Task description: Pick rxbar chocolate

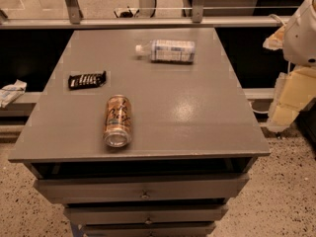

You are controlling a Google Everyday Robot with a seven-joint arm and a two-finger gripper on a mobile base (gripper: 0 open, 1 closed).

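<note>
The rxbar chocolate [87, 80] is a small flat black-wrapped bar with white lettering. It lies flat on the left side of the grey cabinet top [197, 107]. My gripper [291, 100] shows as pale cream parts at the right edge of the view, below the white arm housing [302, 31]. It hangs off the table's right side, far from the bar, and holds nothing that I can see.
An orange-tan drink can [117, 120] lies on its side near the front edge, just in front of the bar. A clear white-labelled bottle [167, 51] lies on its side at the back. Drawers [143, 189] sit below the top, and a rail [148, 21] runs behind.
</note>
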